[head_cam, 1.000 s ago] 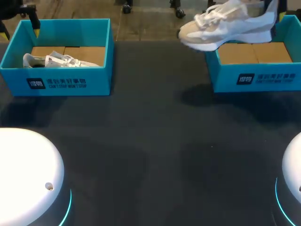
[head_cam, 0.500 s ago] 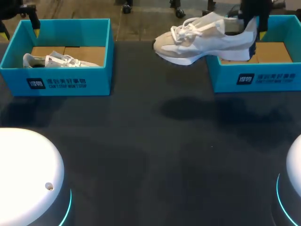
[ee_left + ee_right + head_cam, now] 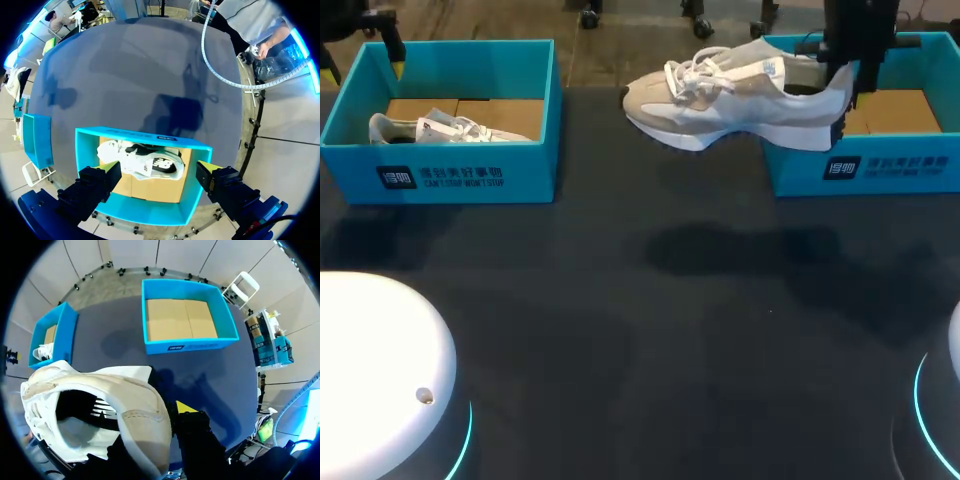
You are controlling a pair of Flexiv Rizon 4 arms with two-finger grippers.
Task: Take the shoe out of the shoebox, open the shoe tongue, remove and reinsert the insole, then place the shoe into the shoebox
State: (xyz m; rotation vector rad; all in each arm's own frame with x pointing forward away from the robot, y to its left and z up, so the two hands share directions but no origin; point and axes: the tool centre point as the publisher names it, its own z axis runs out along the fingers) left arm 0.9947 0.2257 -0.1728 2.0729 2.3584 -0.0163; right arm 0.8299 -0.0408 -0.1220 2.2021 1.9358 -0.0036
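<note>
Near edge: the rounded white left arm base [image 3: 380, 370] and right arm base [image 3: 942, 390] sit at the two corners of the dark table [image 3: 620, 330]. The shoe's shadow [image 3: 740, 250] lies mid-table.

Beyond the shadow, the shoe [image 3: 720, 100], a white and beige sneaker, hangs in the air clear of the table. Toe points left, laces up, sole roughly level. Its heel end sits over the near left corner of the right shoebox [image 3: 890, 165].

The right gripper [image 3: 845, 70] comes down from above onto the heel. In the right wrist view the fingers are clamped on the heel collar, with a yellow tip [image 3: 185, 407] against the outside of the heel. The right shoebox shows only its cardboard floor.

Far left: the left shoebox [image 3: 450, 175] holds a second shoe [image 3: 440, 128], white, lying on its side.

The left gripper [image 3: 160, 182] hangs above that box's far left corner. Its fingers are spread wide and grasp nothing; box and second shoe are seen between them, well below.
</note>
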